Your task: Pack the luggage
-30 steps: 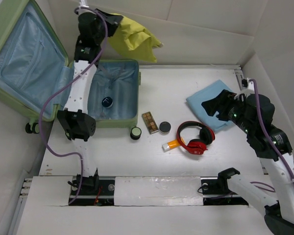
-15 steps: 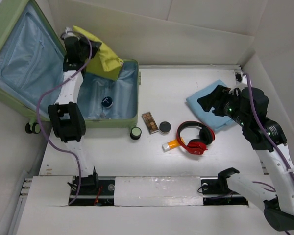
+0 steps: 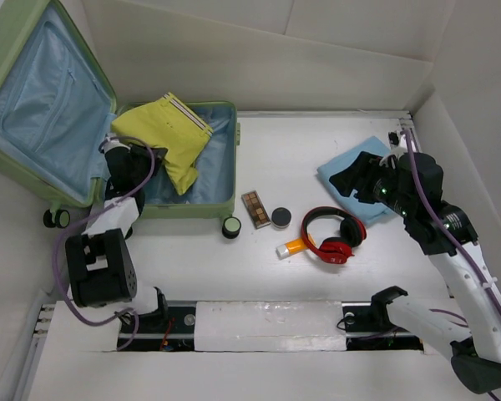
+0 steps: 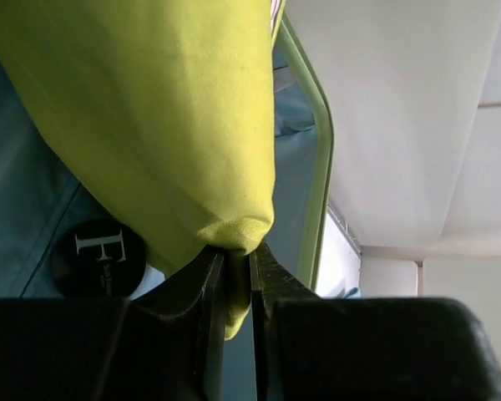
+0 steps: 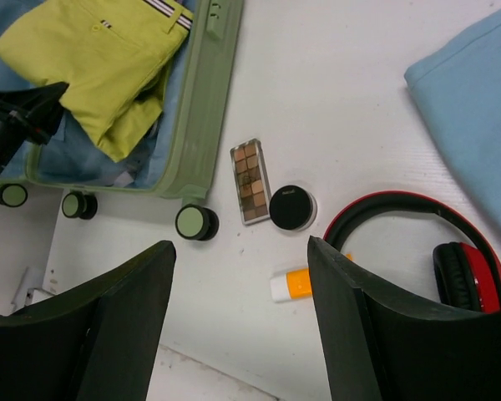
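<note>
One open suitcase (image 3: 33, 109) holds one pair of yellow shorts (image 3: 163, 129), pinched by the left gripper (image 4: 232, 266); right gripper (image 5: 238, 251) spread wide, empty.

The yellow garment (image 4: 150, 109) fills the view ahead of the left tool (image 4: 231, 261) and leaves a black disc (image 4: 96, 257) beside its fingers almost wholly in view. From above, the disc lies hidden under the fabric and that tool's tips show on top of it. The luggage (image 3: 33, 92) lid runs off the top-left edge. Beyond the right tool (image 5: 238, 246), the blue cloth (image 5: 476, 109) and red headphones (image 5: 451, 251) are cropped. One finger hides the end of the orange tube (image 5: 294, 284).
</note>
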Tool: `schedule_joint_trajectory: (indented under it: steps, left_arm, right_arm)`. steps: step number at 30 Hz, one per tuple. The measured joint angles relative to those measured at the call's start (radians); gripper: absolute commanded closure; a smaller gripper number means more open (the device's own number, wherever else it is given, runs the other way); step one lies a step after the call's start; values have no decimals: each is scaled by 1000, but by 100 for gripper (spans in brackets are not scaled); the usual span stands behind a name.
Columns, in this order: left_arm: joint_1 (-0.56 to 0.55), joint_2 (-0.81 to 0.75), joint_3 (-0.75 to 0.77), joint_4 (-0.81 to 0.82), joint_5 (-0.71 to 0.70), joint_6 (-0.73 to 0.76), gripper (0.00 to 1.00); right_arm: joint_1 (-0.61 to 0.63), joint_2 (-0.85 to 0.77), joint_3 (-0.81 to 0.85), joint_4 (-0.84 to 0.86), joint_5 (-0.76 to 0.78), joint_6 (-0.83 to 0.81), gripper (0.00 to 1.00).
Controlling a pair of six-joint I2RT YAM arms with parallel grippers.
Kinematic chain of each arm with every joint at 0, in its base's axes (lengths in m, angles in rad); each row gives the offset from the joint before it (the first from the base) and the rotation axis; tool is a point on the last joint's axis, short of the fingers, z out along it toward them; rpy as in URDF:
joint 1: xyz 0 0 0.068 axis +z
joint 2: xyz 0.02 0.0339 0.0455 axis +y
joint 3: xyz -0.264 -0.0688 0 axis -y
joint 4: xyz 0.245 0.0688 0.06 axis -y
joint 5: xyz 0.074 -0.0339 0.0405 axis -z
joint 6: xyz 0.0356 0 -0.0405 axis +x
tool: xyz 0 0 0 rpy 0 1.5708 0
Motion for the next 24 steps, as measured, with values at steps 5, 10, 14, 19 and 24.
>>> schedule_joint_trajectory:
  steps: [5, 10, 14, 19, 24]
  left_arm:
    - [11, -144, -61, -112, -64, -10, 100]
    - [22, -196, -62, -301, -161, -24, 83]
    - [34, -211, -62, -407, -184, -32, 46]
    - [71, -307, -19, -568, -222, 3, 41]
    - [23, -373, 209, -593, -282, 82, 43]
  right_arm:
    - [8, 11, -3, 1, -9, 0, 30]
    - [9, 26, -4, 7, -14, -1, 27]
    - [9, 39, -4, 8, -21, -3, 21]
    - [9, 58, -4, 5, -22, -10, 20]
    - [9, 76, -4, -5, -3, -12, 26]
